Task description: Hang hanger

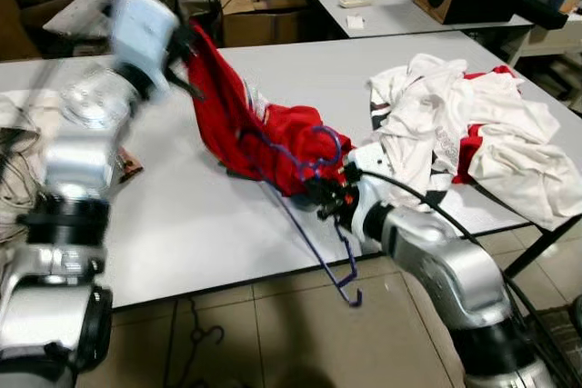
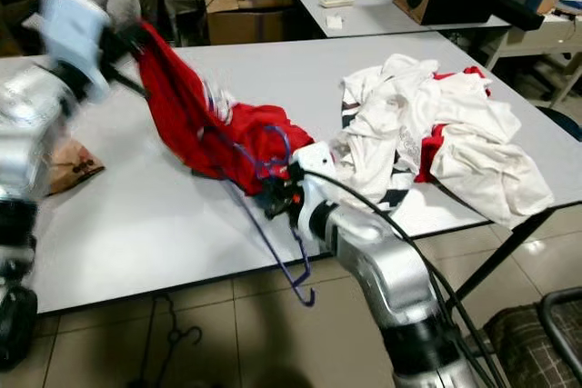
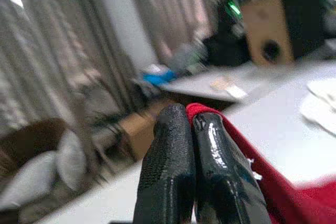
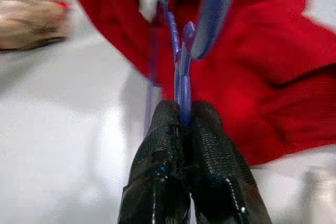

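Just ahead of my right gripper (image 4: 181,124), on the white counter (image 1: 182,215), lies the red garment (image 1: 273,138); the gripper is pressed together on the thin wire of the blue hanger (image 1: 314,215), pinching it near the counter's front edge; the hanger's hook curls up over the red cloth beyond my fingertips, while its lower end dangles below the gripper, past the counter edge and above the tiled floor (image 1: 273,333); my left gripper (image 3: 191,121) is raised well apart from the right one, up and to its left, its fingers (image 3: 168,161) closed on a corner of the same red garment, lifting that end off the counter; beside the right gripper, on its right, sits a heap of white and red clothes (image 1: 464,134).
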Available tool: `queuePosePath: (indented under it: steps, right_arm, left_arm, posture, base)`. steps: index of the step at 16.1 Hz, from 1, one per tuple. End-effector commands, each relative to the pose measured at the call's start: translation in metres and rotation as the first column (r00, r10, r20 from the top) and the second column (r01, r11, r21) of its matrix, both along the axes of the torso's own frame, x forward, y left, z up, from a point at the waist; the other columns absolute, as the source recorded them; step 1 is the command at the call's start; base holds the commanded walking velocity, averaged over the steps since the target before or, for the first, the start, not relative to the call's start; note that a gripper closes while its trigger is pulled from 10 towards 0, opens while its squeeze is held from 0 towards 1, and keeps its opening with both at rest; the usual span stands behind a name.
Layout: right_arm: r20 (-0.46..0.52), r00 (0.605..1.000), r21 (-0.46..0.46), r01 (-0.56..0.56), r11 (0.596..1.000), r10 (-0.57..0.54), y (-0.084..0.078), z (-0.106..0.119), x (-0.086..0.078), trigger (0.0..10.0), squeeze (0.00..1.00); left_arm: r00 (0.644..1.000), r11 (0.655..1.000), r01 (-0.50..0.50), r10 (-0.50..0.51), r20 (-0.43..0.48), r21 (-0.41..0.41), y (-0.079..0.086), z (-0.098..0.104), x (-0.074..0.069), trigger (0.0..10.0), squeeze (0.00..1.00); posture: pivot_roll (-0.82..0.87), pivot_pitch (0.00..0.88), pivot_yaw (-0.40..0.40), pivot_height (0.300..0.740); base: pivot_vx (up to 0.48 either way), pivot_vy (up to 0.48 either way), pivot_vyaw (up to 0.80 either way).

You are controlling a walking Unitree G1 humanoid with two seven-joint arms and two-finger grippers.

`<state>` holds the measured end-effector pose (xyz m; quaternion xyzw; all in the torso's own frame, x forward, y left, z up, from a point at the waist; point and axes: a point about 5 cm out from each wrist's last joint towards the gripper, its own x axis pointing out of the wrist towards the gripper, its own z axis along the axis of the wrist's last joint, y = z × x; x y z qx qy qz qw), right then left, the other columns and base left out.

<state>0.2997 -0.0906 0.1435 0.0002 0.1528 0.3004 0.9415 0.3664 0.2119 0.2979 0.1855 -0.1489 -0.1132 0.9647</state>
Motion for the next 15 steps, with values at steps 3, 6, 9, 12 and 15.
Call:
queuePosePath:
  steps: [3,6,9,12,15]
  right_arm:
    - [0.18,0.958,0.05,0.219,0.975,-0.224,-0.033,0.037,0.037,10.0,0.0]
    - [0.386,0.881,0.269,0.177,0.947,-0.274,-0.052,0.103,0.047,10.0,0.0]
    - [0.285,0.953,0.144,0.058,0.988,-0.098,-0.037,0.059,0.028,10.0,0.0]
    - [0.168,0.986,0.056,-0.013,0.998,0.003,-0.035,0.027,0.008,10.0,0.0]
    - [0.1,0.995,0.057,-0.032,0.998,0.026,-0.043,0.019,-0.006,10.0,0.0]
  left_arm:
    - [0.958,0.984,-0.16,0.175,0.228,-0.083,0.038,0.053,-0.011,0.0,0.0]
    - [0.937,0.983,-0.158,0.179,0.301,-0.094,0.05,0.07,-0.026,0.0,0.0]
    - [0.991,0.999,-0.032,0.031,0.133,0.006,0.018,0.022,-0.023,0.0,0.0]
    - [0.997,0.998,0.056,-0.057,0.046,0.016,-0.004,0.0,-0.025,0.0,0.0]
    - [0.995,0.996,0.092,-0.093,0.035,0.02,-0.009,0.005,-0.023,0.0,0.0]
  posture:
    - [-0.04,0.0,-0.008,0.74]
    - [-0.02,0.0,-0.028,0.74]
    - [-0.03,0.0,-0.025,0.74]
    - [-0.03,0.0,-0.023,0.74]
    - [-0.04,0.0,-0.007,0.74]
  base:
    - [0.0,0.0,0.0]
    - [0.0,0.0,0.0]
    - [0.0,0.0,0.0]
    - [0.0,0.0,0.0]
    - [0.0,0.0,0.0]
